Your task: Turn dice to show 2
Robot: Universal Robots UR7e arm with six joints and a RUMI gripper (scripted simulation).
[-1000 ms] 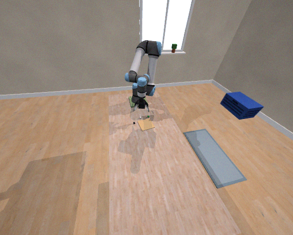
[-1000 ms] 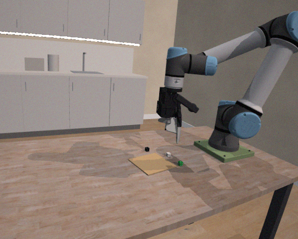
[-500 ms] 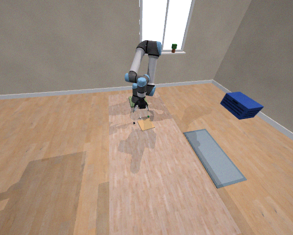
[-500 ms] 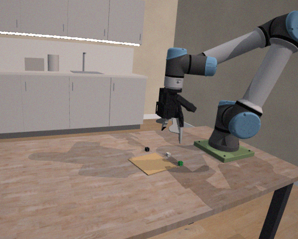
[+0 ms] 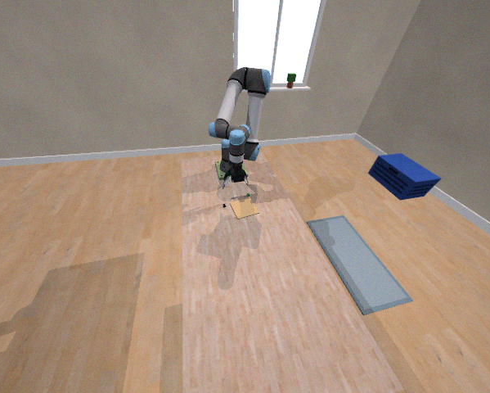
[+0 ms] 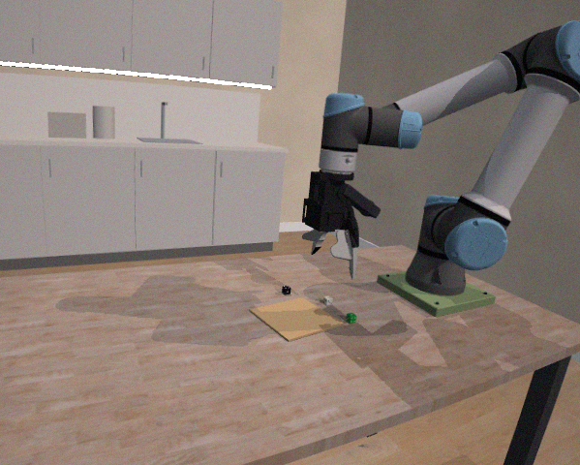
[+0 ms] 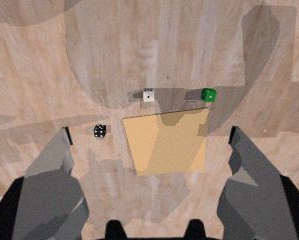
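Entries run left to right as the wrist view shows them.

1. Black die: on the counter, off the mat, just left of its left edge. Top number too small to read. Judged light, rigid, with hard smooth faces that could slip or roll under a poor pinch; best taken across two opposite side faces, low and square.

2. Mat: thin tan square, flat on the counter, nothing on it. Likely soft enough to shift if dragged.

3. White die: on the counter just beyond the mat's far edge, near its left corner, not on it. Top appears to show a single pip. Handling as for the black die.

4. Green die: on the counter by the mat's far right corner. To be left alone; a stray finger could tip it.

5. Tool: spread fully, holding nothing, pointing down and hanging well above the counter. In the wrist view its fingers frame the mat, with all three dice between them and ahead.
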